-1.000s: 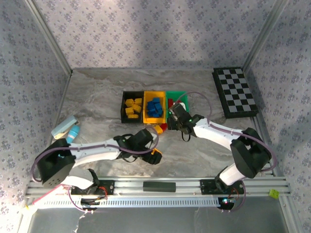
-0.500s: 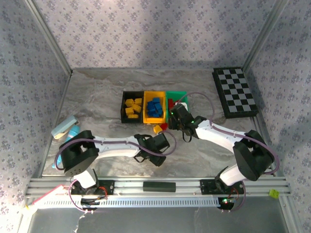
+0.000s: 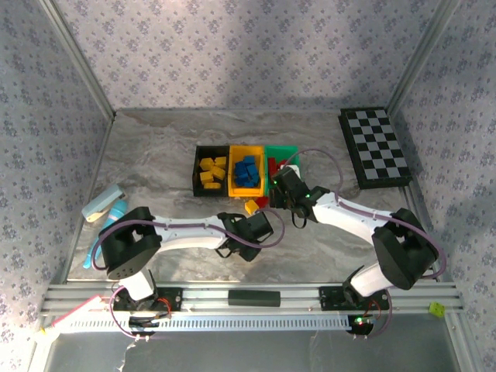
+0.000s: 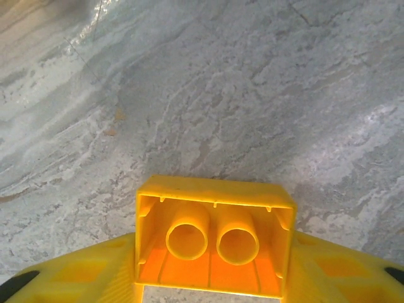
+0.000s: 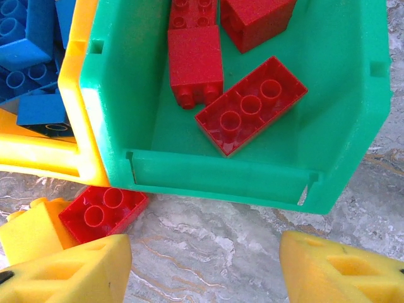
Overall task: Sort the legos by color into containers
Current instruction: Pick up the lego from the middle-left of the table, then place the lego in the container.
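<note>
The marbled counter point(image 3: 155, 155) carried three bins in a row. The black bin point(image 3: 195, 177) held yellow legos point(image 3: 211, 170), the yellow bin point(image 3: 246, 191) blue legos point(image 3: 246, 170) and the green bin point(image 5: 214, 180) red legos point(image 5: 249, 113). My right hand point(image 5: 205, 265) hovered, fingers apart, at the green bin's 6 o'clock. A loose red lego point(image 5: 104, 213) lay at my 10 o'clock against that bin's near wall, with a loose yellow lego point(image 5: 31, 230) touching it. My left hand point(image 4: 211, 271) was closing on a yellow brick point(image 4: 214, 237) above bare counter.
</note>
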Robot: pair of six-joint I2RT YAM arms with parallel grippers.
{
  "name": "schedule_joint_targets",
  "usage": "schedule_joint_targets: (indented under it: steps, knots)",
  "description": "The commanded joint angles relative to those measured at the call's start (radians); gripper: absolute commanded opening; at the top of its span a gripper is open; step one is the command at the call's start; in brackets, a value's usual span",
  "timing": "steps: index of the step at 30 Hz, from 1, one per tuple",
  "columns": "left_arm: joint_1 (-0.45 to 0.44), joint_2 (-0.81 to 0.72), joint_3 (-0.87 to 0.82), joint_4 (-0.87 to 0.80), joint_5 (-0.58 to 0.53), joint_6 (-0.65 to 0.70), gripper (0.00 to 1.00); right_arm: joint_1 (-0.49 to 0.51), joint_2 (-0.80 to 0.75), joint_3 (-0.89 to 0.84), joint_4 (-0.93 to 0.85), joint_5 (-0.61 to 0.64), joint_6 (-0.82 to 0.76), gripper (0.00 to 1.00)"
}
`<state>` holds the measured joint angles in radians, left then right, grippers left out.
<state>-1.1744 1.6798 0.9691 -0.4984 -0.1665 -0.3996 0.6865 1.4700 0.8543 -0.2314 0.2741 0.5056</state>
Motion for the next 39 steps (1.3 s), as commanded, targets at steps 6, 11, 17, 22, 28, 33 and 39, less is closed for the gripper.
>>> schedule_joint_targets:
  steps: [6, 11, 17, 22, 28, 33, 39]
  knots:
    - [0.007, -0.028, 0.03, -0.044, -0.061, 0.023, 0.51, -0.009, -0.031, -0.014, -0.005, 0.027, 0.014, 0.65]
    - [0.128, -0.1, 0.081, -0.119, -0.078, 0.109, 0.5, -0.008, -0.047, -0.018, -0.003, 0.03, 0.013, 0.65]
    - [0.368, -0.186, 0.154, -0.122, -0.063, 0.165, 0.46, -0.003, -0.086, -0.041, -0.012, 0.032, 0.023, 0.65]
    - [0.533, -0.116, 0.252, -0.101, -0.038, 0.153, 0.46, 0.013, -0.124, -0.068, -0.025, 0.031, 0.037, 0.65]
    - [0.641, 0.052, 0.381, -0.075, 0.034, 0.132, 0.47, 0.054, -0.148, -0.082, -0.06, 0.012, 0.045, 0.65]
    - [0.666, 0.174, 0.496, -0.121, 0.038, 0.139, 0.62, 0.104, -0.151, -0.086, -0.087, 0.024, 0.044, 0.66]
    - [0.666, 0.112, 0.446, -0.107, 0.043, 0.124, 0.73, 0.12, -0.108, -0.089, -0.071, -0.004, 0.042, 0.66]
